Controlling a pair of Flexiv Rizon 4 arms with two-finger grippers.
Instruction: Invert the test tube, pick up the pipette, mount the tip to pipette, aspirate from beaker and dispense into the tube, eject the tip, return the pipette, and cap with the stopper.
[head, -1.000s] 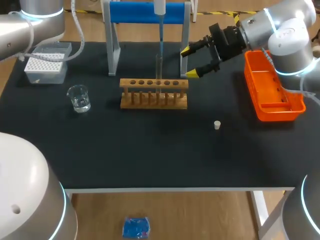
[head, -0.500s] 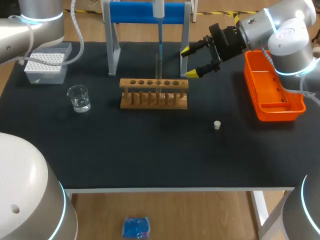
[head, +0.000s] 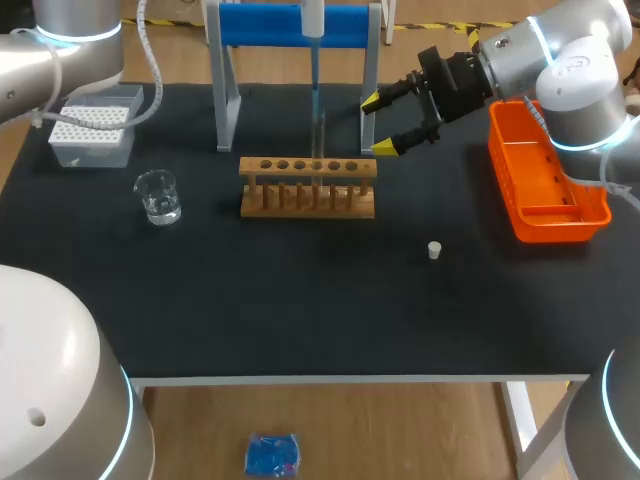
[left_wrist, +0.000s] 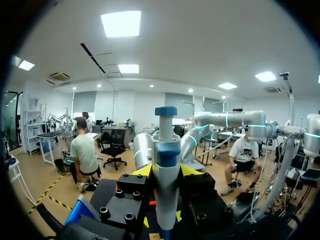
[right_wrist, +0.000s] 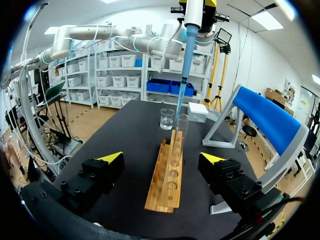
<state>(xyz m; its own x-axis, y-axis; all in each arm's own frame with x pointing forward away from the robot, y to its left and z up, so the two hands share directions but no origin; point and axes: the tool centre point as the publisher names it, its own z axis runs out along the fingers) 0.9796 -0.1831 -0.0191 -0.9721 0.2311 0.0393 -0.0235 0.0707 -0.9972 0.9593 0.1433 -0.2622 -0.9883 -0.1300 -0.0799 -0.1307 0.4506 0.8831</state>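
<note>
My left gripper (left_wrist: 165, 172) is shut on the white and blue pipette (left_wrist: 165, 160), held upright high over the rack. In the head view the pipette (head: 314, 15) carries a blue tip (head: 315, 95) that hangs above the clear test tube (head: 319, 135) standing in the wooden rack (head: 308, 186). My right gripper (head: 385, 123) stands open just right of the rack, nothing between its fingers; in its own view the gripper (right_wrist: 162, 158) looks along the rack (right_wrist: 167, 175) toward the tube (right_wrist: 180, 130). The white stopper (head: 434, 250) lies on the mat, front right. The beaker (head: 158, 196) holds clear liquid.
A blue and grey pipette stand (head: 295, 60) rises behind the rack. A tip box (head: 92, 130) sits at the back left, an orange bin (head: 545, 180) at the right edge. The black mat's front half is bare apart from the stopper.
The pipette has drifted a little to the left over the tube. My right arm has stayed where it was.
</note>
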